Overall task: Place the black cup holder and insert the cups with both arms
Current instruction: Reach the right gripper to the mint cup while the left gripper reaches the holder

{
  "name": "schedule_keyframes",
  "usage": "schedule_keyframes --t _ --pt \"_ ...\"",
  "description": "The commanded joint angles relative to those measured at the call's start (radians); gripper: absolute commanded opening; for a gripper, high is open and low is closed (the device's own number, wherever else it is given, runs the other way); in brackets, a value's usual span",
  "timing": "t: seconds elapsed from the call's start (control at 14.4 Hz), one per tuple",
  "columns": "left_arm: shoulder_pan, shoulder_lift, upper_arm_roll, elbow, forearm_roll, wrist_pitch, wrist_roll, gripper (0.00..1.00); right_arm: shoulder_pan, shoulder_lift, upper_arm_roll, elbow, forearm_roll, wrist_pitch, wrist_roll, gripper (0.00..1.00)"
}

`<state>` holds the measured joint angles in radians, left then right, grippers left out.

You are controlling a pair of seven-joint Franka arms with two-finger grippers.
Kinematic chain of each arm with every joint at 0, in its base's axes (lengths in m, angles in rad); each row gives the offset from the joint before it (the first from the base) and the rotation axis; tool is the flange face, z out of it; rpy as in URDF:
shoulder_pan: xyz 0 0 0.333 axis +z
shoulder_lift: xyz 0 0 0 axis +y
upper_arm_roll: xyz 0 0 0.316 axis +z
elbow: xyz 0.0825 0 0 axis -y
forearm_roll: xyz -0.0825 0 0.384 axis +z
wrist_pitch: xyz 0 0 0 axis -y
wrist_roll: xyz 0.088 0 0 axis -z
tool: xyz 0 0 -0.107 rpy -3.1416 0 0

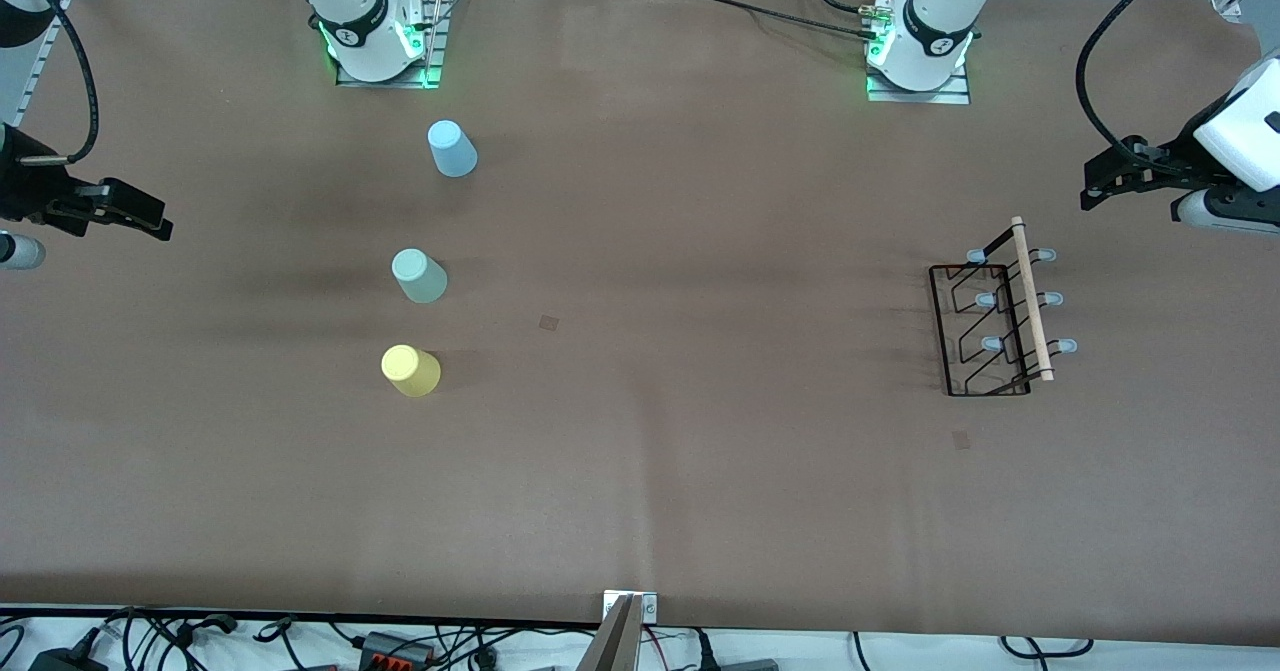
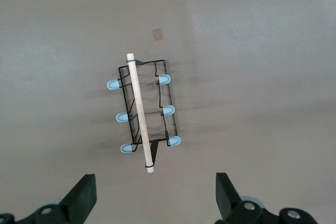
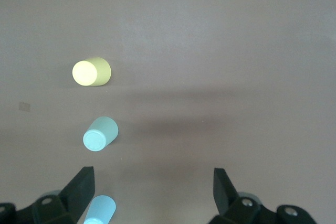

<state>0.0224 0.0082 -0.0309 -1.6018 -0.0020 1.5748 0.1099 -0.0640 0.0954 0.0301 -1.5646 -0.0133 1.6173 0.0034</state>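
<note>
- Nearest the front camera among the cups: yellow cup (image 1: 410, 370), upside down on the brown table (image 1: 640, 471), toward the right arm's end.
- Next farther at about 12 o'clock from it: mint green cup (image 1: 419, 275), also inverted, near but apart.
- Farthest of the three, again at roughly 12 o'clock: light blue cup (image 1: 452, 148), inverted, close in front of the right arm's base.
- Toward the left arm's end: black cup holder (image 1: 995, 323), upright on its wire base, wooden rod (image 1: 1031, 298) along the top, pale-blue prong tips to both sides, all empty; well apart from the cups, at about 3 o'clock from them.
- Left gripper (image 2: 155, 195) up in the air near the holder, at about 1 o'clock from it in the front view; fingers spread wide, nothing between them.
- Right gripper (image 3: 152, 190) aloft at its own end of the table, at about 9 o'clock from the cups; fingers likewise spread, empty.
- Step in hand, as judged: the very opening, with the holder not yet placed and no cup on a prong.
- Next move likely calls for lowering the left gripper over the rod, aligned across it, closing, and carrying the holder toward the middle; right arm then to take a cup by its wall.
</note>
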Motion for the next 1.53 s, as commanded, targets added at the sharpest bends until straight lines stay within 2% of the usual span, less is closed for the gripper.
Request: schedule_keyframes --t 0.0,0.21,0.56,0.63,0.7,0.9,1.04,1.25,1.46 --pt "0.013 0.013 -0.014 0.028 0.017 -0.009 0.008 1.00 0.000 0.003 0.002 0.015 0.018 -0.017 -0.001 1.00" --pt "0.013 0.015 -0.014 0.028 0.017 -0.009 0.008 1.00 -0.002 0.007 0.004 0.018 0.021 -0.016 -0.013 1.00" --pt "0.013 0.016 -0.014 0.028 0.017 -0.009 0.008 1.00 0.029 0.116 0.010 0.006 0.013 -0.039 -0.029 1.00" --pt "0.013 0.018 -0.014 0.028 0.017 -0.009 0.008 1.00 0.047 0.124 0.010 -0.030 0.012 -0.016 -0.025 1.00" --pt "0.013 0.024 -0.014 0.029 0.017 -0.009 0.008 1.00 0.071 0.121 0.010 -0.087 0.012 0.063 -0.025 1.00" --pt "0.014 0.056 -0.006 0.029 0.016 -0.028 0.010 1.00 0.090 0.054 0.010 -0.370 0.016 0.380 -0.014 1.00" --pt "0.021 0.065 0.000 0.028 0.014 -0.030 0.017 1.00 0.121 0.027 0.010 -0.519 0.019 0.545 0.024 1.00" --pt "0.048 0.131 0.000 0.042 0.017 -0.032 0.031 1.00 0.182 0.024 0.010 -0.658 0.021 0.706 0.111 1.00" --pt "0.073 0.174 0.000 0.007 0.019 -0.003 0.045 1.00 0.251 0.032 0.010 -0.677 0.021 0.762 0.181 1.00"
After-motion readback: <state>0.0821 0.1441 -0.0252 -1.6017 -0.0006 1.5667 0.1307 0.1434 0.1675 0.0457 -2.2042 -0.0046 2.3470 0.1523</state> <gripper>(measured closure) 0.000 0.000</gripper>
